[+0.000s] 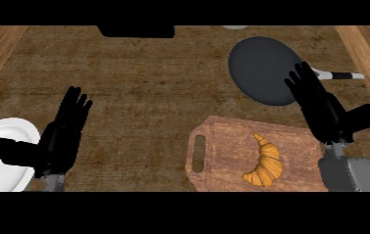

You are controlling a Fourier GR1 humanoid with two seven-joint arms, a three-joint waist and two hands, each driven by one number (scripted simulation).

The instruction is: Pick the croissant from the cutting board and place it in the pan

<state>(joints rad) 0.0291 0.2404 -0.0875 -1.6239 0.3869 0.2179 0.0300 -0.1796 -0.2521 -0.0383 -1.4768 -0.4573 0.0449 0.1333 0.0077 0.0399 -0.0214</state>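
- Head view: the croissant [265, 161] lies flat on the cutting board [217, 145], toward the board's near right part — not yet picked, by my judgement.
- Right hand [318, 103] hangs over the board's far right corner, fingers straight and apart, holding nothing; likely staged between croissant and pan.
- Left hand [63, 130], well left of the board beside a white plate [16, 135], fingers straight — resting.
- Pan [265, 70] sits just beyond the board, nothing in it.

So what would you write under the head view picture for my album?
Croissant waits on the cutting board beside the dark pan; both open hands, left and right, hover.
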